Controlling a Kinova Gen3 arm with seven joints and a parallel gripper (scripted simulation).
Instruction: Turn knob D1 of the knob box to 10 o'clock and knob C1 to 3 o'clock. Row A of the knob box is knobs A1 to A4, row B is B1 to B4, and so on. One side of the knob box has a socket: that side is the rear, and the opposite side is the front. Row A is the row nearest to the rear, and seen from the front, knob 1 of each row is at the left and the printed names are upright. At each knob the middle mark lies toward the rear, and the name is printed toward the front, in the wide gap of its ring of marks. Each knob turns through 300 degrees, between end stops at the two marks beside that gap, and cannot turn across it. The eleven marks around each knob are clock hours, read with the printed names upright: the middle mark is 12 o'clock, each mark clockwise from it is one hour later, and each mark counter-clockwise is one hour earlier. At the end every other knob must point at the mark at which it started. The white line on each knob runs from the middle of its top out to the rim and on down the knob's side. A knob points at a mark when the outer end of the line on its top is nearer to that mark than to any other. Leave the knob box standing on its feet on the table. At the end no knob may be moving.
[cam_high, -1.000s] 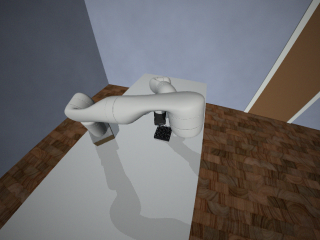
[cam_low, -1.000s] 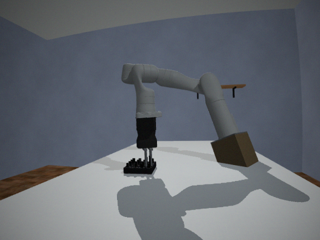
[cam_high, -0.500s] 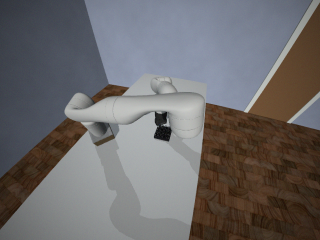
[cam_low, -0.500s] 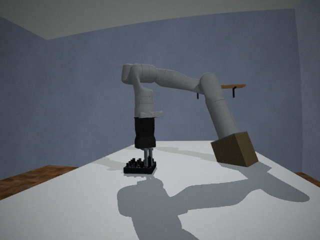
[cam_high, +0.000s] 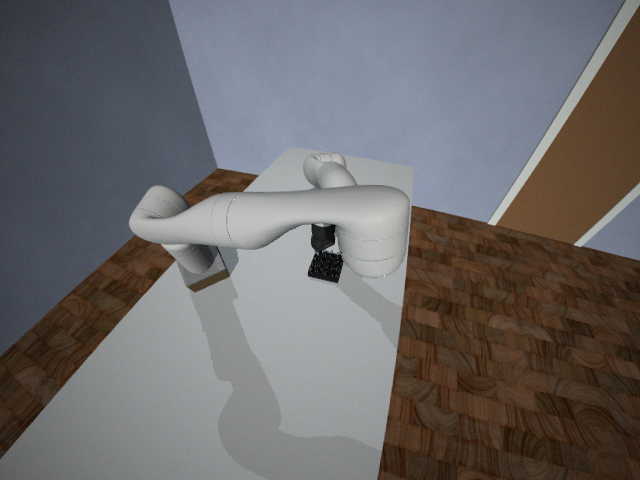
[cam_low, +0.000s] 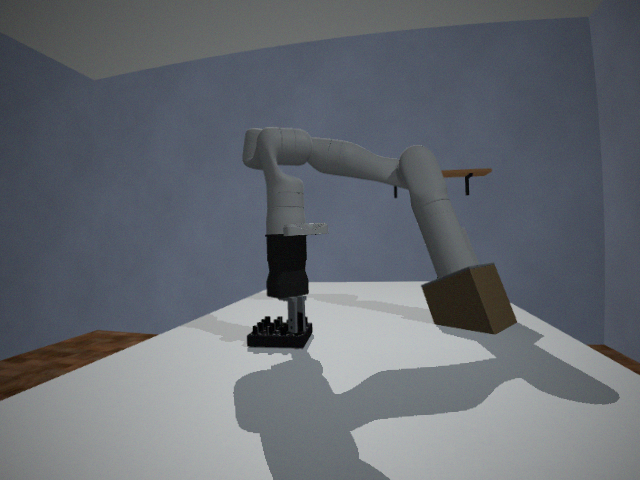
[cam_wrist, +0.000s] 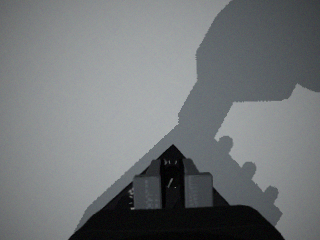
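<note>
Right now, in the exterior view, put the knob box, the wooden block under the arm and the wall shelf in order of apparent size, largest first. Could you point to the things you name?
1. Wooden block (cam_low: 457, 304)
2. Knob box (cam_high: 324, 279) (cam_low: 273, 341)
3. Wall shelf (cam_low: 467, 172), partly hidden behind the arm, so ranked by its visible part

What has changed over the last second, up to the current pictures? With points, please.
The gripper (cam_high: 320, 251) (cam_low: 297, 330) (cam_wrist: 172, 176) has turned about its upright axis: in the exterior view, its camera mount (cam_low: 312, 228) swung rightward. The fingers (cam_low: 292, 315) stay down at the knob box (cam_high: 324, 277) (cam_low: 273, 341) (cam_wrist: 173, 151); whether they grip a knob is unclear. The box and the arm's base block (cam_high: 209, 281) (cam_low: 457, 304) stayed put.
</note>
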